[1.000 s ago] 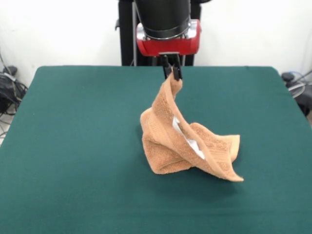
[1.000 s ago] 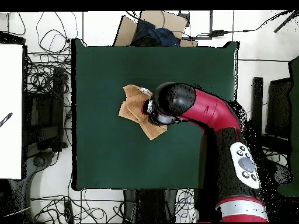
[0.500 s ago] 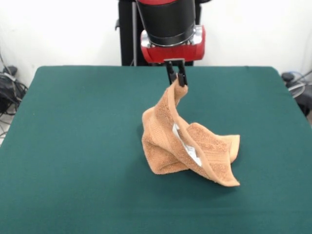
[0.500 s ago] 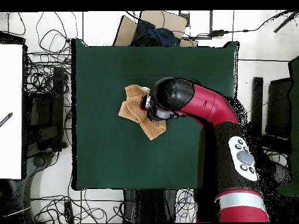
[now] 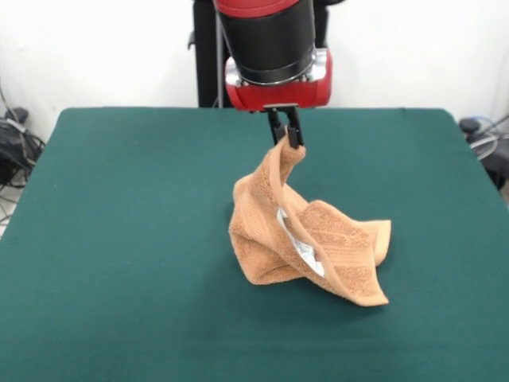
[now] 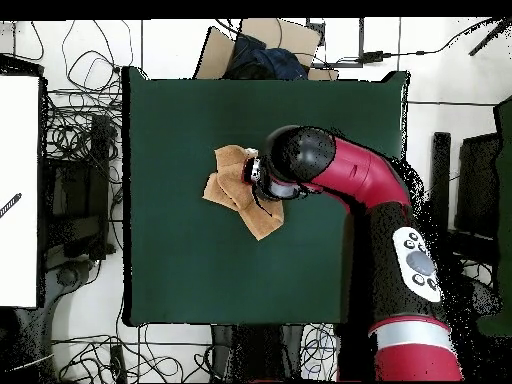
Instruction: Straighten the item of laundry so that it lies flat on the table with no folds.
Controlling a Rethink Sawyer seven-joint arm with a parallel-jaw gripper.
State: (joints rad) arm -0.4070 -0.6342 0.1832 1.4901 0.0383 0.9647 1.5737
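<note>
Front view: tool (image 5: 287, 138) pinches crumpled towel's (image 5: 306, 239) raised corner.

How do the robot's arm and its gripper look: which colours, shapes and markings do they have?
The arm is made of thick, rounded segments, mostly glossy red with black joints. In the overhead view a light grey oval panel with buttons sits on the segment near the base, and a silver ring lies below it. In the front view the wrist is a black cylinder above a red collar with a silver band. The gripper is small, with thin black fingers.
</note>
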